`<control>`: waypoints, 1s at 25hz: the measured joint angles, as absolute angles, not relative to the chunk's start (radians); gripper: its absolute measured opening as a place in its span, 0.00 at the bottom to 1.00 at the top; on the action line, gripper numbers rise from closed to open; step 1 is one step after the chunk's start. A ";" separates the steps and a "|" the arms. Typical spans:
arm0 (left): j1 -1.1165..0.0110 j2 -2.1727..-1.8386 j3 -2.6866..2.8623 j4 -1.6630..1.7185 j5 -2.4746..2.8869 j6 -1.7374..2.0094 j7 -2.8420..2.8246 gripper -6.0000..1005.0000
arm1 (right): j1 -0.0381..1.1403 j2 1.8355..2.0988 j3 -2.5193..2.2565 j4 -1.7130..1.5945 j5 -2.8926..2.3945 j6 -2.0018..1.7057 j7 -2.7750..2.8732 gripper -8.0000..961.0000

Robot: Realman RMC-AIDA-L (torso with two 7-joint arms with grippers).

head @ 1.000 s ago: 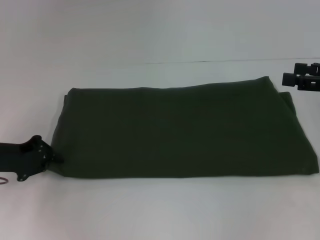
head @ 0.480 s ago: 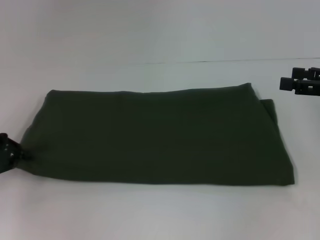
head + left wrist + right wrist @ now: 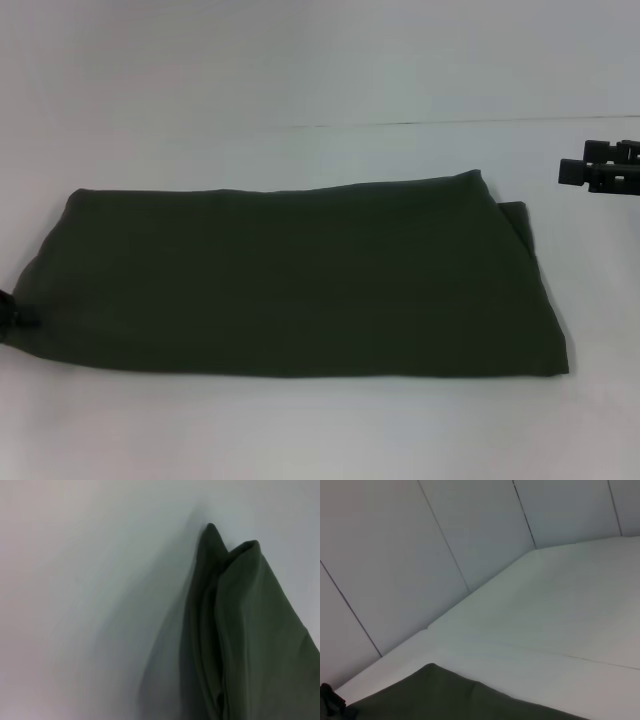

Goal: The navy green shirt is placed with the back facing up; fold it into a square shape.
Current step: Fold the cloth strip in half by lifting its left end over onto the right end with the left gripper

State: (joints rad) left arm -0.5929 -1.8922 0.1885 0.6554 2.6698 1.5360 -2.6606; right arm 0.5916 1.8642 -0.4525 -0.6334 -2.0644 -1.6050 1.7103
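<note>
The navy green shirt (image 3: 290,275), already folded into a long band, lies across the middle of the white table (image 3: 300,430). The left gripper (image 3: 12,315) (barely visible at the left edge) pinches its near left corner; the right gripper (image 3: 600,170), at right, hangs clear, grip unreadable. Since the earlier frame the band has slid leftward. Judged next: a crosswise fold toward a square.

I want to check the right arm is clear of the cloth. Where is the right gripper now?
In the head view the right gripper hangs at the far right edge, above the table and apart from the navy green shirt, beyond its far right corner.
</note>
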 joint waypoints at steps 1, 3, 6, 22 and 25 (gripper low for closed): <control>-0.592 -1.891 0.189 0.658 2.670 1.542 -2.659 0.05 | 0.593 1.865 -0.453 -0.633 -2.066 -1.604 1.710 0.98; -0.589 -1.890 0.189 0.661 2.671 1.545 -2.659 0.05 | 0.595 1.867 -0.453 -0.633 -2.068 -1.601 1.710 0.98; -0.588 -1.890 0.189 0.663 2.671 1.532 -2.659 0.05 | 0.597 1.871 -0.456 -0.633 -2.068 -1.591 1.706 0.98; -0.774 -1.847 0.265 0.727 2.400 1.800 -2.475 0.05 | 0.584 1.871 -0.478 -0.634 -2.076 -1.553 1.741 0.98; -0.874 -1.888 0.406 0.652 2.337 1.767 -2.432 0.05 | 0.563 1.873 -0.474 -0.634 -2.088 -1.534 1.767 0.98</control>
State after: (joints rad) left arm -0.8739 -1.8883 0.4059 0.6517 2.3369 1.7666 -2.4319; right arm 0.5630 1.8731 -0.4739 -0.6336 -2.0881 -1.5343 1.7672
